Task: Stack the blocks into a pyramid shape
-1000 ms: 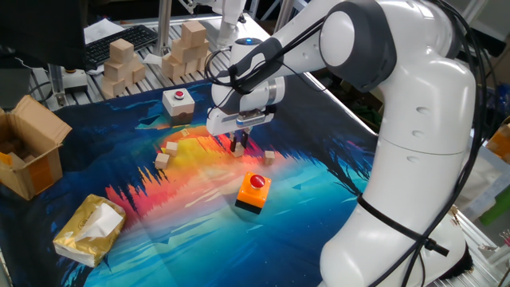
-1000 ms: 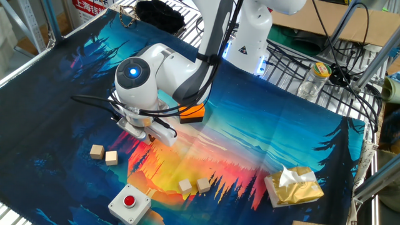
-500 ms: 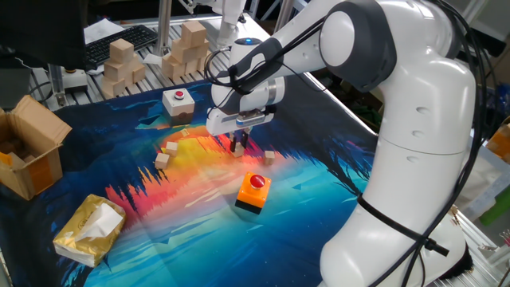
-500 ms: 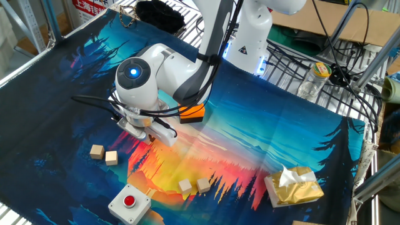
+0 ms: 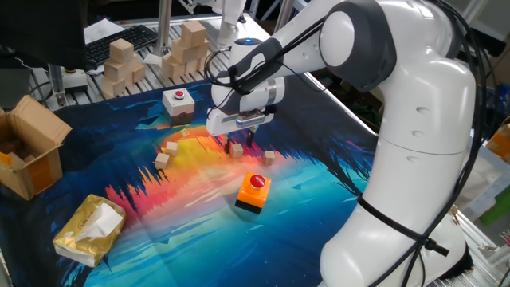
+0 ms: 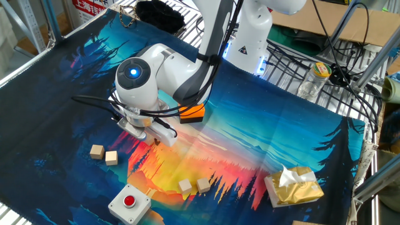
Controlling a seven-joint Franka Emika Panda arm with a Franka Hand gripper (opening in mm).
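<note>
The blocks lay scattered in loose pairs on the mat, none stacked: one (image 5: pixel 236 148) sat on the mat between the fingers of the gripper (image 5: pixel 241 146), whose jaws stood slightly apart, apparently not clamping it. Others (image 6: pixel 194 185) lay near the white button box (image 6: pixel 128 202), probably awaiting collection.

A: From the other fixed view the arm's wrist sits right over the claw (image 6: pixel 152 139), so whether its fingers are parted can't be told there, and the orange button box (image 6: pixel 192 112) shows only a corner behind the arm.

B: And the cardboard box (image 5: pixel 25 151) is cut off by the left edge in one fixed view. The small wooden block (image 5: pixel 236 149) under the claw is in plain view by the dark fingers (image 5: pixel 249 140); touching or apart, too small to tell.

A: The white button box (image 6: pixel 129 204) runs off the bottom edge.
</note>
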